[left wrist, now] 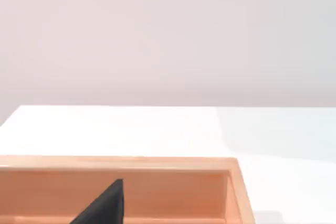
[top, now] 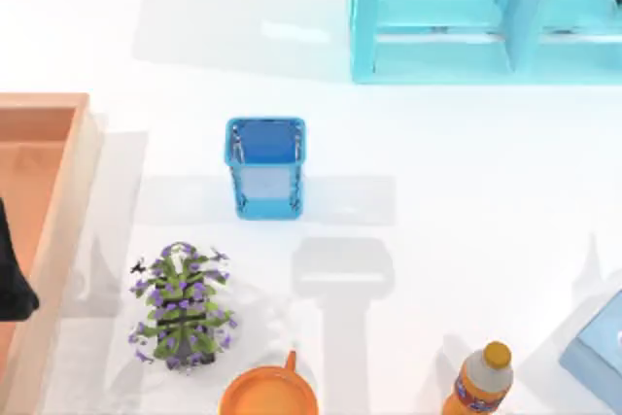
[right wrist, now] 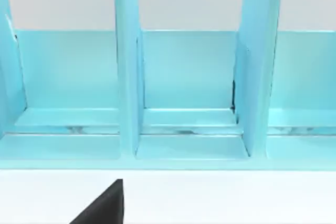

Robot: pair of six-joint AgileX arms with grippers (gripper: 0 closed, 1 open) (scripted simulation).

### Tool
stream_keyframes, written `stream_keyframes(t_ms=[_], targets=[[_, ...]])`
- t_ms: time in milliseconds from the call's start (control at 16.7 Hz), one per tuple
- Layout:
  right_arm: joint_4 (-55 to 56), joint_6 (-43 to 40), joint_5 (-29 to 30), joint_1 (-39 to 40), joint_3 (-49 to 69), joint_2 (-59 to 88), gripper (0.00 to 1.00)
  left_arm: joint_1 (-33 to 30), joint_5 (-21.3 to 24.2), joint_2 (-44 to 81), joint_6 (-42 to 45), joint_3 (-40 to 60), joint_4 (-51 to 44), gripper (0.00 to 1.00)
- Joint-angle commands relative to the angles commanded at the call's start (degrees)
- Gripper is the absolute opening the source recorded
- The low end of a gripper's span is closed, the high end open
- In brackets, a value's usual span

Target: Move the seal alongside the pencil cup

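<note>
Top view of the table at an early stage, nothing yet placed beside the pencil cup (top: 266,167), which stands upright left of centre in the frame with only its blue floor visible through its mouth. The seal cannot be located in any view, so its position cannot be told. The left arm (top: 12,274) appears as a dark shape at the frame's left edge over the wooden tray (top: 60,201); whether its claw is open or closed, or carries anything, cannot be told, and the same holds for the right arm's claw. The visible part of the tray is bare. At upper right, the light-blue shelf unit (top: 437,55) has compartments that look vacant. An orange cup (top: 267,394), plant (top: 182,306) and orange bottle (top: 481,381) crowd the lower frame. Judged advice: find the seal first, then set it upright on the bare table just beside the cup's wall, without nudging it.
</note>
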Motion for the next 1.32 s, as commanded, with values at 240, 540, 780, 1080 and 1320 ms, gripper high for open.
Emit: stream_keyframes(t_ms=[240,540,780,1080,1320], targets=[[-1.6,-0.3,0.1,-0.4,1.8,1.8,1.00,0.0,0.0,0.0,0.0,0.0,0.0,1.00],[-13.6,-2.8,0.0,-3.0,16.5,16.8,1.00,0.0,0.0,0.0,0.0,0.0,0.0,1.00],[-28.4,-5.8,0.0,-6.1,35.3,39.0,1.00,0.0,0.0,0.0,0.0,0.0,0.0,1.00],[-48.9,-9.8,0.1,-10.3,58.9,69.6,1.00,0.0,0.0,0.0,0.0,0.0,0.0,1.00],[-62.5,-12.6,0.2,-13.2,75.2,88.4,1.00,0.0,0.0,0.0,0.0,0.0,0.0,1.00]])
